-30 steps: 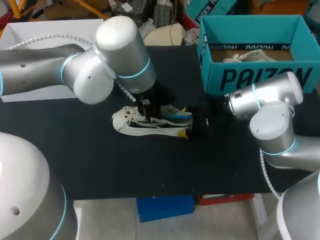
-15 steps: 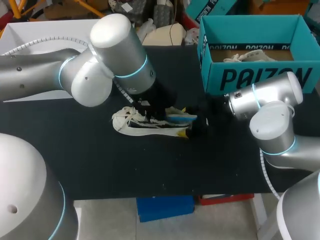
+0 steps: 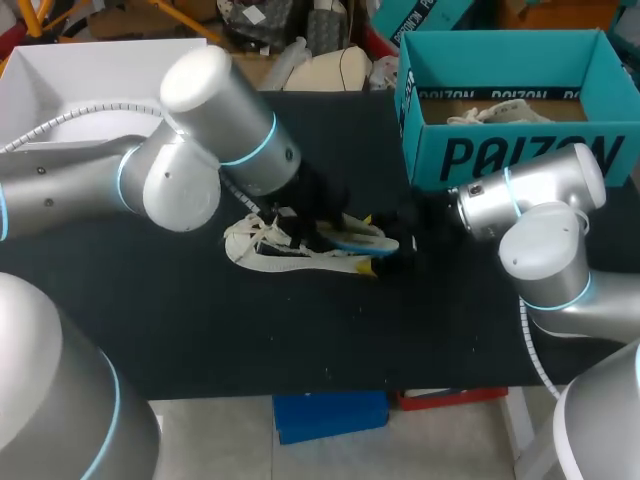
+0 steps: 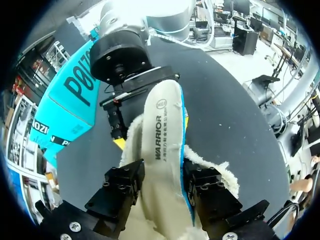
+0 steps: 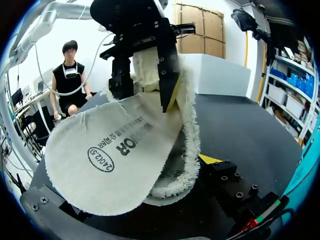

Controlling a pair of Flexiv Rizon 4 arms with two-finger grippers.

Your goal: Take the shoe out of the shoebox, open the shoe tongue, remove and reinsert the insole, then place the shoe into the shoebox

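A cream shoe (image 3: 265, 250) with loose laces stands upright on the black table. Its grey-white insole (image 3: 362, 240) sticks out past the heel. My left gripper (image 3: 308, 222) stands over the shoe's opening. In the left wrist view the insole (image 4: 162, 125) runs between the parted fingers of that gripper (image 4: 162, 192), which is open. My right gripper (image 3: 398, 245) holds the shoe's heel between its fingers. From the right wrist, the insole's heel (image 5: 110, 150) lies between the right gripper's (image 5: 130, 185) fingers without being clamped, and the shoe's fleecy rim (image 5: 189, 125) shows behind.
The teal shoebox (image 3: 510, 150) stands at the back right with another pale shoe (image 3: 490, 112) inside. A white box (image 3: 100, 70) sits at the back left. Bare black tabletop (image 3: 300, 330) lies in front of the shoe.
My left gripper's fingers have parted around the insole and its arm has swung back to the left. The insole now reaches farther out of the heel toward the right gripper, which has not moved.
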